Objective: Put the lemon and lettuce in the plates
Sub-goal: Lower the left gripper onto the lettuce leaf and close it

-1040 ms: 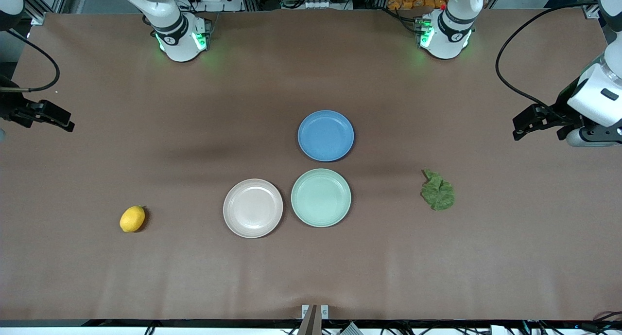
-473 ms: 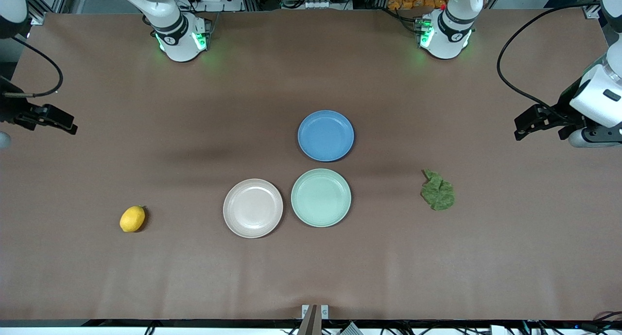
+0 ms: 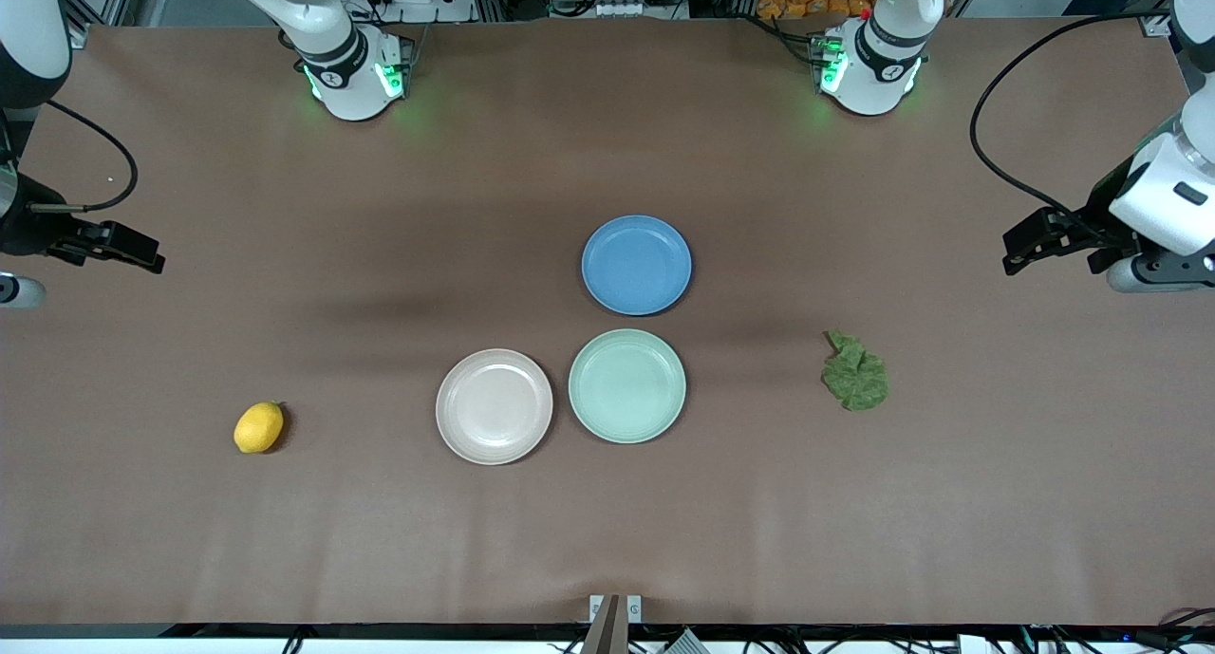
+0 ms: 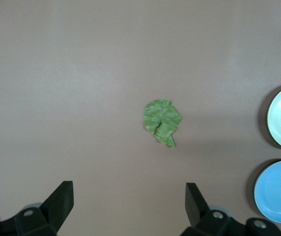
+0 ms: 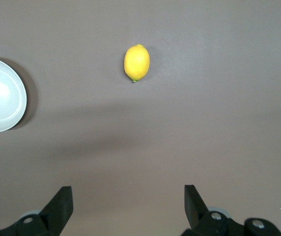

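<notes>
The lemon [image 3: 258, 427] lies on the table toward the right arm's end, and shows in the right wrist view [image 5: 137, 63]. The lettuce [image 3: 855, 374] lies flat toward the left arm's end, and shows in the left wrist view [image 4: 162, 120]. The pink-beige plate [image 3: 494, 406] and the mint green plate [image 3: 626, 385] stand side by side mid-table, both empty. My left gripper [image 3: 1020, 246] hangs open and empty [image 4: 129, 196] high over bare table at its end. My right gripper [image 3: 133, 253] hangs open and empty [image 5: 129, 196] high over bare table at its end.
A blue plate [image 3: 636, 265] stands empty just beside the mint plate, farther from the front camera. Both arm bases [image 3: 356, 75] [image 3: 869, 65] stand at the table's edge farthest from the camera. The brown table [image 3: 607, 540] is otherwise bare.
My right gripper has shifted a little toward the middle of the table. My left gripper has barely moved. The lemon, lettuce and plates lie as before.
</notes>
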Robot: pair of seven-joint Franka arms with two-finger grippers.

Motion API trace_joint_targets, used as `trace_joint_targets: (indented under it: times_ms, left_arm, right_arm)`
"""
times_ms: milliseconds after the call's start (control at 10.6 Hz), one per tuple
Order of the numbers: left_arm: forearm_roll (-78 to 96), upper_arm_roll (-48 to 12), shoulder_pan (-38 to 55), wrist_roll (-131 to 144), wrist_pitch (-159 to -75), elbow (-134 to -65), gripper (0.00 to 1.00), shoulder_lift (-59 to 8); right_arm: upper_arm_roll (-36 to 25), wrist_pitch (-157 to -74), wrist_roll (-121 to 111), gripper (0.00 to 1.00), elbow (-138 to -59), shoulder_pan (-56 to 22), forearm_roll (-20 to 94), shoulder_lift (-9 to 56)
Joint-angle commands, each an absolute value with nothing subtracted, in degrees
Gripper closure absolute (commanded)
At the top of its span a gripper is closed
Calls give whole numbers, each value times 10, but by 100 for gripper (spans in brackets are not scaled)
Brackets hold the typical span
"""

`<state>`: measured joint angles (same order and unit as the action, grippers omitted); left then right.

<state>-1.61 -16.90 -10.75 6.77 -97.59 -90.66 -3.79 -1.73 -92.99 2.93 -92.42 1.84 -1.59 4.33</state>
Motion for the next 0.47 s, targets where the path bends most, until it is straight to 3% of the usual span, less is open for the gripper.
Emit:
trace_joint_targets:
  times_ms: [0, 378]
  left_arm:
    - [-26, -171, -111, 73, -989, -904, 0, -75]
    - [-26, -172, -109, 79, -1034, -908, 0, -130]
  right_arm:
    - [-13, -914, 22, 0, -911, 20, -23, 50]
    - [-13, -895, 21, 0, -914, 34, -25, 61]
